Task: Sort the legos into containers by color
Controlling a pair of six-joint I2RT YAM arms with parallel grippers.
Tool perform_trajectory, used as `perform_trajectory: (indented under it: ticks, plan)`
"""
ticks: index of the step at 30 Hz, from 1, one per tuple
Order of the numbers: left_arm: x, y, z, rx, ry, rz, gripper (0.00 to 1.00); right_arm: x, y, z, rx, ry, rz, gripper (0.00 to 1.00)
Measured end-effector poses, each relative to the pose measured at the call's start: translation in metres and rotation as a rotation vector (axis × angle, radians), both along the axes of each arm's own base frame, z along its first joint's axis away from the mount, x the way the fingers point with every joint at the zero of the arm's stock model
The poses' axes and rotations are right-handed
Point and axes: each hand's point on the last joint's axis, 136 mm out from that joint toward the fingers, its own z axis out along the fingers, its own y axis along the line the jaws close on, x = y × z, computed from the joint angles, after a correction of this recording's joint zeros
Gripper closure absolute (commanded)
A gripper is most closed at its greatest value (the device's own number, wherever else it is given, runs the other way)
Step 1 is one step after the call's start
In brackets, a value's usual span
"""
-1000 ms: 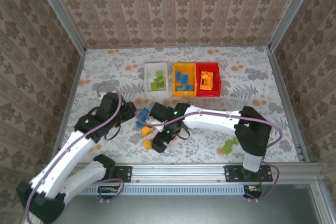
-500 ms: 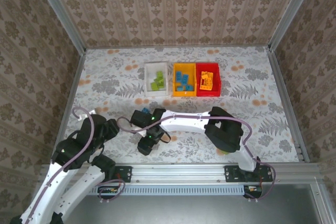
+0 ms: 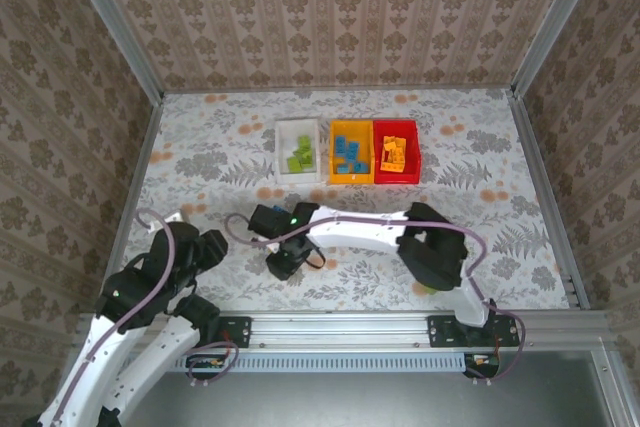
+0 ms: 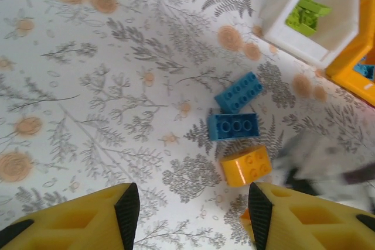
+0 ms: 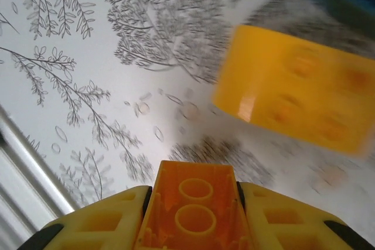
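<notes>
while the left gripper (image 4: 190,218) hung with jaws apart and empty near two small blue studded plastic bricks (image 4: 233,126), the right gripper (image 5: 193,206) pinched a small orange studded plastic brick (image 5: 193,194) just over the floral tabletop (image 5: 88,57), beside another orange brick (image 5: 293,100).

Ahead of the left tool (image 4: 191,203) the tabletop (image 4: 88,86) is bare up to two blue bricks (image 4: 233,126) and an orange brick (image 4: 246,165), close together. The right arm (image 3: 370,229) crosses just beside them. Either side of the bins (image 3: 295,132), open tabletop.
</notes>
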Motion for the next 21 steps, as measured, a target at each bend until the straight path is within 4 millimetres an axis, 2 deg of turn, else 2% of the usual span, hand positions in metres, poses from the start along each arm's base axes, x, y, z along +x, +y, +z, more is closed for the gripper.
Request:
perform_trajectory:
  ticks: [2, 3, 6, 8, 9, 10, 13, 17, 21]
  plan:
    - [0.009, -0.01, -0.002, 0.008, 0.017, -0.033, 0.45, 0.022, -0.025, 0.034, 0.051, -0.041, -0.093, 0.78]
    - [0.015, -0.018, -0.004, 0.015, 0.028, -0.057, 0.45, 0.041, -0.044, 0.055, 0.086, -0.069, -0.163, 0.78]
    - [0.035, -0.04, -0.008, 0.032, 0.043, -0.126, 0.44, 0.108, -0.121, 0.106, 0.166, -0.171, -0.438, 0.77]
    - [0.049, -0.058, -0.01, 0.042, 0.042, -0.186, 0.43, 0.15, -0.18, 0.122, 0.172, -0.223, -0.635, 0.78]
    - [0.056, -0.069, -0.011, 0.05, 0.042, -0.219, 0.43, 0.171, -0.215, 0.124, 0.154, -0.242, -0.746, 0.78]
    - [0.063, -0.079, -0.011, 0.056, 0.043, -0.252, 0.42, 0.186, -0.24, 0.12, 0.129, -0.238, -0.827, 0.78]
    - [0.086, -0.114, -0.006, 0.066, 0.027, -0.345, 0.42, 0.223, -0.284, 0.1, 0.054, -0.19, -0.979, 0.79]
    - [0.113, -0.155, 0.006, 0.057, -0.018, -0.427, 0.43, 0.268, -0.298, 0.068, 0.002, -0.12, -1.052, 0.76]
    - [0.129, -0.184, 0.014, 0.046, -0.055, -0.474, 0.42, 0.289, -0.294, 0.043, -0.023, -0.057, -1.061, 0.68]
